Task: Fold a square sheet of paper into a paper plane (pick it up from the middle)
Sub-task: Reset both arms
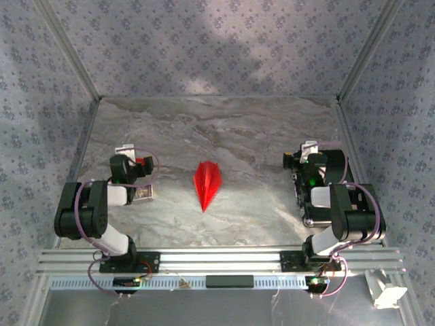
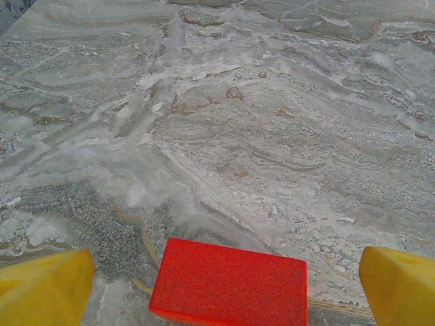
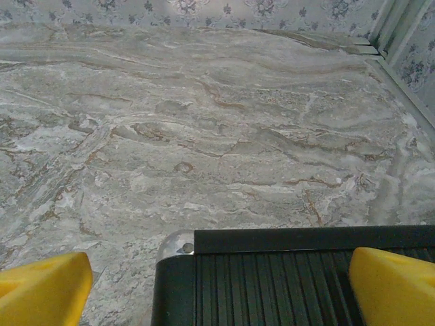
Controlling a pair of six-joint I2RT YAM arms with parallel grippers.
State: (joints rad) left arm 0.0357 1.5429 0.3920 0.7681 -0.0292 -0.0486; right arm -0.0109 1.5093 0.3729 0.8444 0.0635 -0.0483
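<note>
Clearly left gripper (image 2: 224,285) and right gripper (image 3: 219,286) gape wide — paper plane (image 1: 206,183) untouched.

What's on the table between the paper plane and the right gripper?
Nothing: the overhead view shows bare marble table between the paper plane and the right gripper.

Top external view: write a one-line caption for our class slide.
A red paper plane lies on the marble table between the left arm and right arm.
</note>
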